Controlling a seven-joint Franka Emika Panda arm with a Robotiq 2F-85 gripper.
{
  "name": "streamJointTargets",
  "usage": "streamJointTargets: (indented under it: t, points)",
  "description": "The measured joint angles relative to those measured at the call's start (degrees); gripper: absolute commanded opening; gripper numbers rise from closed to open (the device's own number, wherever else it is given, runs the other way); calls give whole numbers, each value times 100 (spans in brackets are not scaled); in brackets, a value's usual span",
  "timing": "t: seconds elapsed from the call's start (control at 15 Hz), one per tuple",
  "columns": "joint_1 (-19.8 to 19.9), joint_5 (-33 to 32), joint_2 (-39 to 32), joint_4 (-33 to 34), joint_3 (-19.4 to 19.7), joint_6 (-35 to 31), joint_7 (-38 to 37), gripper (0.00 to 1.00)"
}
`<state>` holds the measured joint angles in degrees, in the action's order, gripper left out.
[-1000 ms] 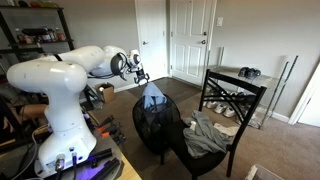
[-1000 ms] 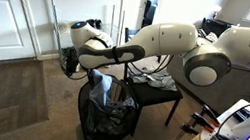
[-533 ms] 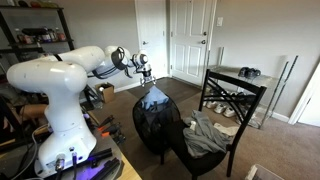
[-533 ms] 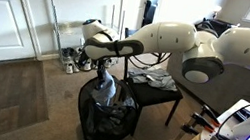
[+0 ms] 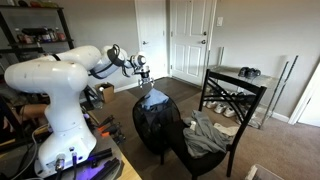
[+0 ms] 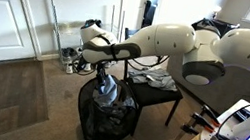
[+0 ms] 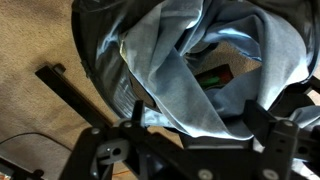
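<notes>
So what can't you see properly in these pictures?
Wrist view: the blue cloth covers part of the bottom of the hamper.
Wrist view: a small green thing in the folds is too blurred to name.
Both exterior views: the gripper is too small to show its fingers clearly.

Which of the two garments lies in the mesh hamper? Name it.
The light blue garment, bunched up inside the black mesh hamper. The grey garment lies draped over the seat of the dark chair beside it, outside the hamper.
</notes>
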<state>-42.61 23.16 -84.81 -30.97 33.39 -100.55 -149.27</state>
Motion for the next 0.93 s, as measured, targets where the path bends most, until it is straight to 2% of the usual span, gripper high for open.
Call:
streamJointTargets:
  t: [0.4,0.6,0.93]
  points:
    - [-828,515,290,-483,1341,-124,0,100]
    - [-1172,668,519,-840,1766,-120,0,100]
    - [-1207,672,504,-862,1785,-111,0,100]
